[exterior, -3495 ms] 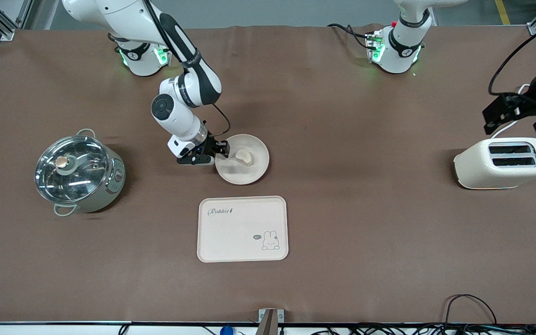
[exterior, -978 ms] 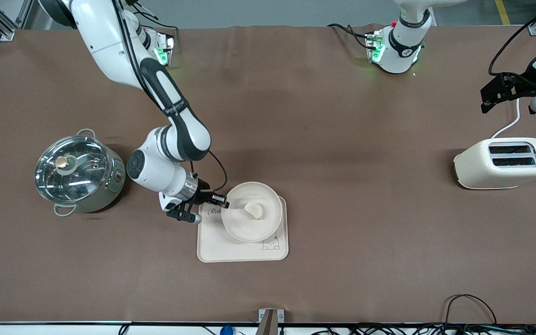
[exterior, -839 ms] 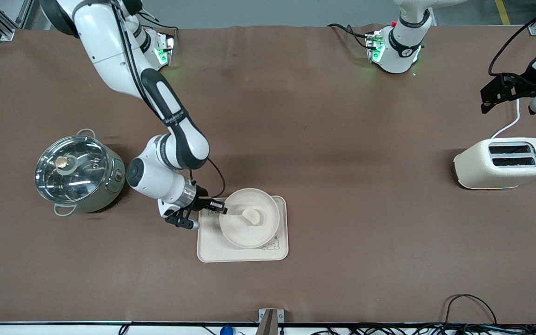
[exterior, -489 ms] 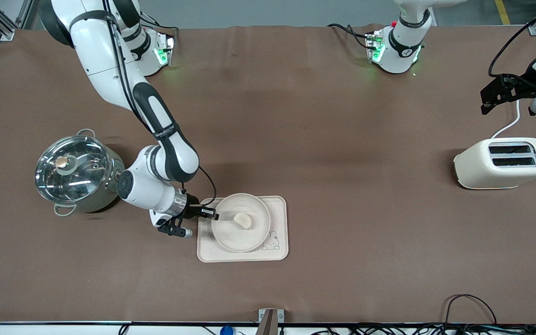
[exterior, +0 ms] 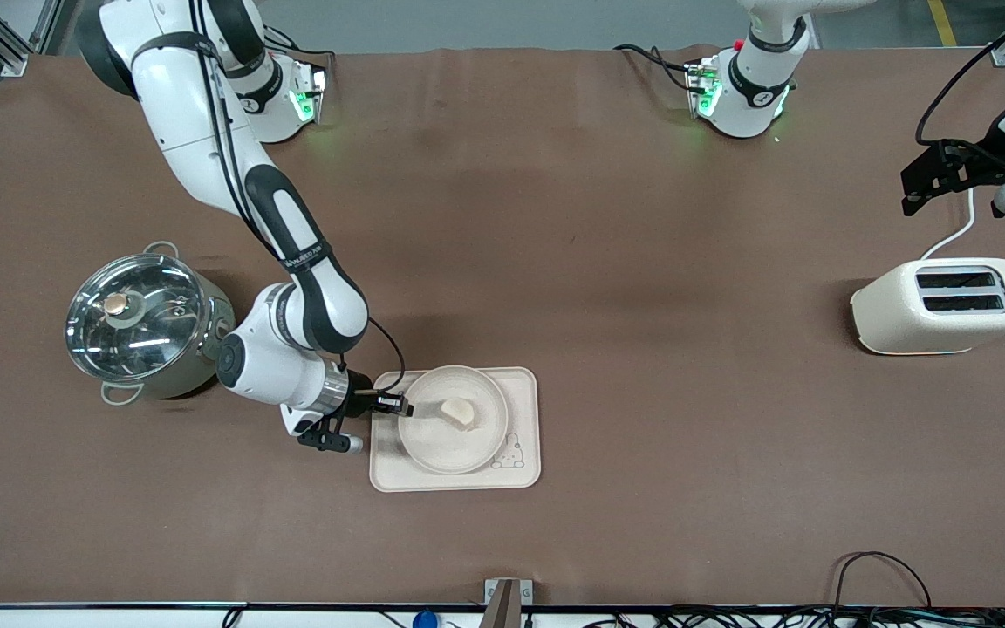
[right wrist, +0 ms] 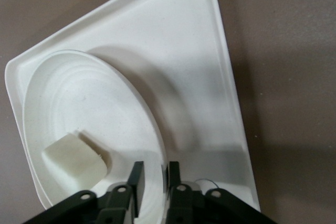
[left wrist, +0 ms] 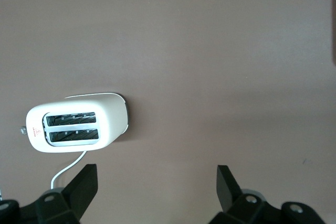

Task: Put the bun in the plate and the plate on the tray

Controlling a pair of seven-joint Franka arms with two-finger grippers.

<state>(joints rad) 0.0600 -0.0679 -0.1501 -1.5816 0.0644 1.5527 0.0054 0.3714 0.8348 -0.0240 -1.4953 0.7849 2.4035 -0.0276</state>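
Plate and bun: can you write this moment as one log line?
right gripper: opening at plate's rim | bun: in plate | plate: over tray | left gripper: open, waiting above toaster

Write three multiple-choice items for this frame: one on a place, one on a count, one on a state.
1. Where is the small pale half-moon bun?
A in the round cream-white plate
B in the pot
C on the bare cloth

2. How many slots has the cream toaster?
A one
B two
C four

3. The right pincer is:
A open over the toaster
B opening at the plate's rim
C holding the bun

Key: 1 A, it lies inside the plate over the cream rectangular tray; 2 B, two dark slots show; 3 B, fingers are parting at the rim.
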